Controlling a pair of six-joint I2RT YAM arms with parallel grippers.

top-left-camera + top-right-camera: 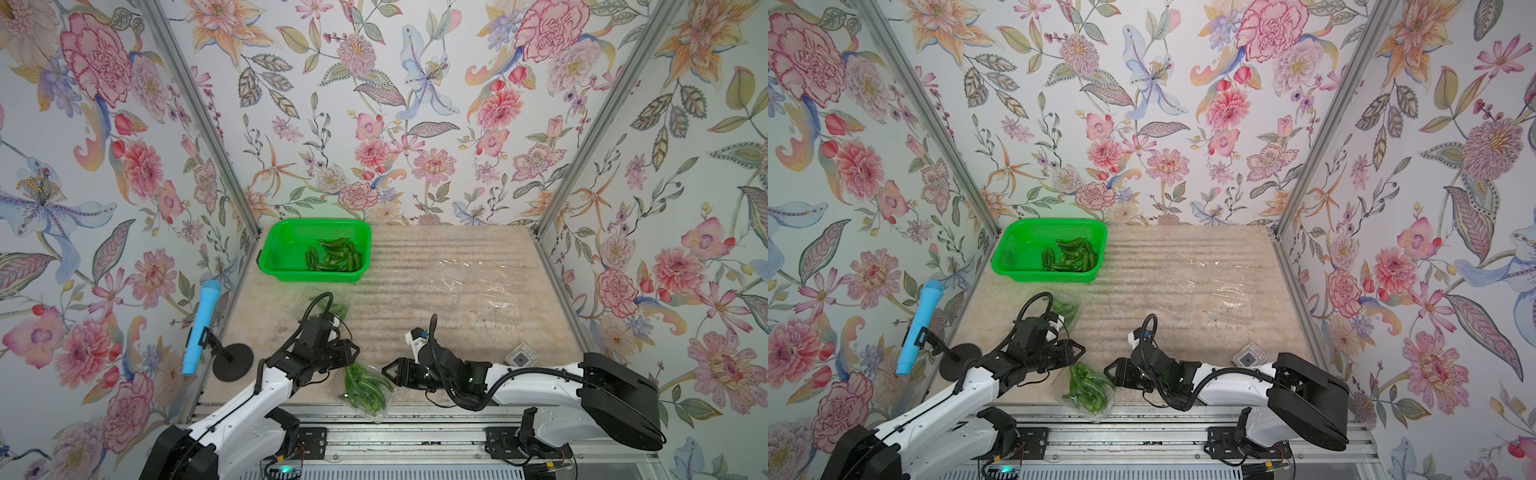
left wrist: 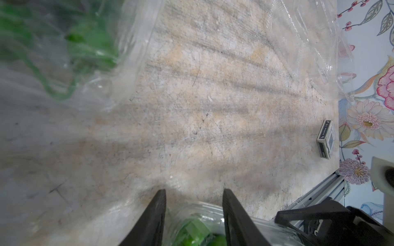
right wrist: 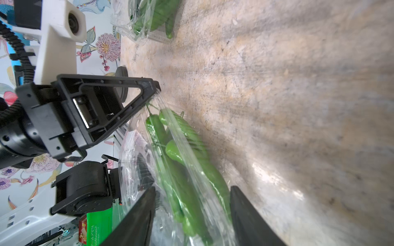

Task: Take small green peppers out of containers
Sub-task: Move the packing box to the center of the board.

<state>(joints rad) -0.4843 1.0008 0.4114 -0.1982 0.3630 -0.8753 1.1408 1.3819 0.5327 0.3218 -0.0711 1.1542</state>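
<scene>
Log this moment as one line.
left gripper: jaws apart astride front pepper pack | right gripper: same pack between jaws | green basket: holds peppers

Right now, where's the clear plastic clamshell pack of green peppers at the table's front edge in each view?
Both top views: clear clamshell pack at the front edge, flanked by left gripper and right gripper.
Left wrist: pack between the fingers of the left gripper.
Right wrist: pack between the fingers of the right gripper.
Shared landmark: second clear pack of peppers, visible in all four.

Left pincer (image 1: 1077,358), pepper pack (image 1: 1088,390), right pincer (image 1: 1108,372)
</scene>
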